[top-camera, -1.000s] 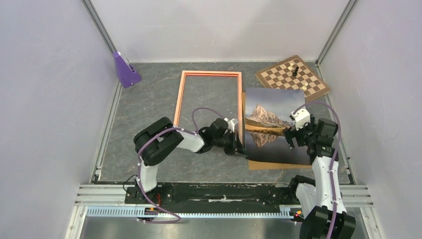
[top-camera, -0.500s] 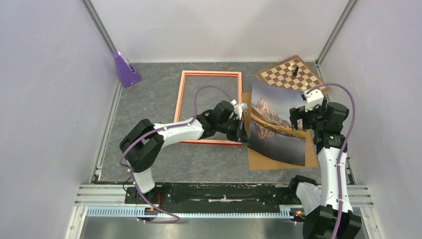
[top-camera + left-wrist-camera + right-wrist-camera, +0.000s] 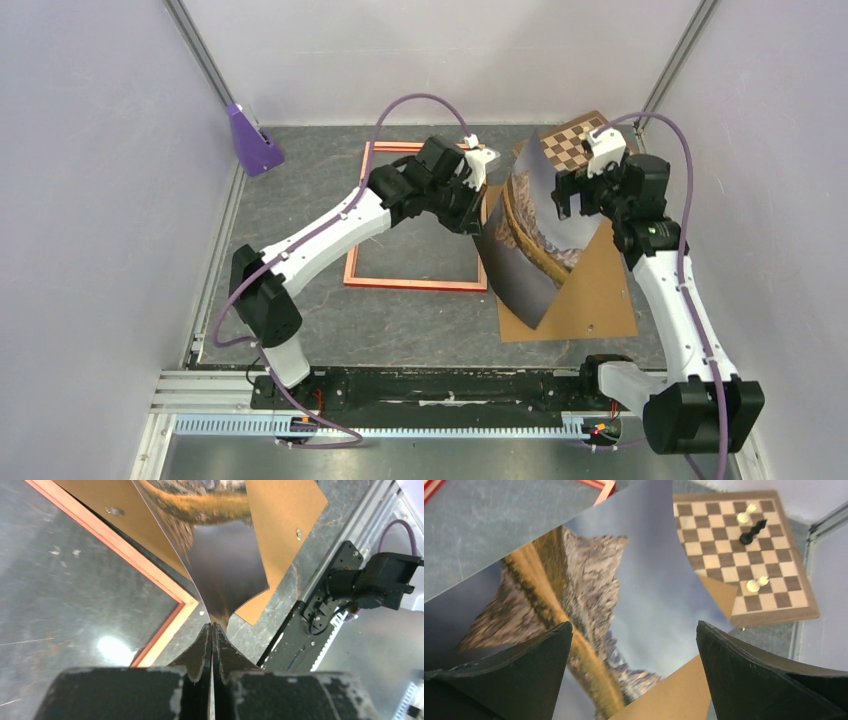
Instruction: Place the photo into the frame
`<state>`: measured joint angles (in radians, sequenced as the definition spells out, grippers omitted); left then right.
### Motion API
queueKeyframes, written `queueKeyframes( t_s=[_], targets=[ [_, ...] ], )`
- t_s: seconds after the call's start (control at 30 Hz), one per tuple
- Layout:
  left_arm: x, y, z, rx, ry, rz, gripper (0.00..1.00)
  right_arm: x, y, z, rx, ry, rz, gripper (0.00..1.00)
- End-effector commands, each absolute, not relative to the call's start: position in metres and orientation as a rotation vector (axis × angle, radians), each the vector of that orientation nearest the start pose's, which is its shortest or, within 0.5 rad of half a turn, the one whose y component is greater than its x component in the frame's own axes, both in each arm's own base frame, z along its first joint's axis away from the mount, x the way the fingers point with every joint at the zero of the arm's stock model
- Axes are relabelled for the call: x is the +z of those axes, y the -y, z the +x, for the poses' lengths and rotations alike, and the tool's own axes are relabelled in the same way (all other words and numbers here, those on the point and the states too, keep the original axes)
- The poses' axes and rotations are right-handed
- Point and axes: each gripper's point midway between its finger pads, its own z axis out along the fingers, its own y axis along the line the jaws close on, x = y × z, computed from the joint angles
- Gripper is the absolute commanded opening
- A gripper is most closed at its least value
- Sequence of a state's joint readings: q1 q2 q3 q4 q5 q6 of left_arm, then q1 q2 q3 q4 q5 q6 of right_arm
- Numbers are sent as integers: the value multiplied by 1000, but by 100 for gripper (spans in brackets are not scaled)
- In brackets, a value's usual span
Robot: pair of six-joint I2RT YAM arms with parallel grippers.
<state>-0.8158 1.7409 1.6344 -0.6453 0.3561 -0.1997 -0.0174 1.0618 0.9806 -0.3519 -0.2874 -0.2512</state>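
since the left gripper (image 3: 212, 627), clamped on an edge of the photo (image 3: 530, 240), has lifted it curling off the board (image 3: 600, 290), it hangs seemingly untouched beyond the wide-open jaws of the right gripper (image 3: 634, 625), ready for the frame (image 3: 415, 286).

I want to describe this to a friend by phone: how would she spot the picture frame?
Find the grey stone-patterned table. Near its middle, left of the curled mountain photo and the brown backing board, lies a thin orange-red rectangular frame. Unlike those solid sheets, it is only an outline, with table showing through.
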Motion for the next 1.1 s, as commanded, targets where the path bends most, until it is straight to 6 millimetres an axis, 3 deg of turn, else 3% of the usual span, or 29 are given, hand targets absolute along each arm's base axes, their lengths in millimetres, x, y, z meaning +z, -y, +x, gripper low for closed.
queueKeyframes(
  t_s=[0.0,0.2,0.37,0.5,0.6,0.7,0.77,0.9,1.03,1.07],
  targets=[
    [252,345,272,-616,-2182,1127,2,293,-53,374,130,-1843,-340,98],
    [304,330,295,-429,-2061,1140,2,333,-87,397,261,-1766,-258,98],
    [364,323,322,-282,-1916,1064,2,374,-105,412,349,-1700,-185,98],
    [413,317,334,-190,-1787,990,2,392,-122,422,432,-1678,-188,97],
    [430,307,341,-109,-1738,955,2,395,-124,422,433,-1671,-194,97],
    [406,308,340,-98,-1788,998,3,378,-120,415,406,-1696,-199,96],
    [362,310,339,-108,-1875,1058,4,357,-114,408,366,-1729,-211,97],
    [281,307,329,-197,-2019,1151,43,294,-100,387,247,-1824,-327,97],
    [218,306,312,-385,-2164,1259,65,210,-93,352,192,-1941,-479,96],
    [203,305,310,-436,-2196,1289,73,199,-92,344,178,-1934,-519,96]
  ],
)
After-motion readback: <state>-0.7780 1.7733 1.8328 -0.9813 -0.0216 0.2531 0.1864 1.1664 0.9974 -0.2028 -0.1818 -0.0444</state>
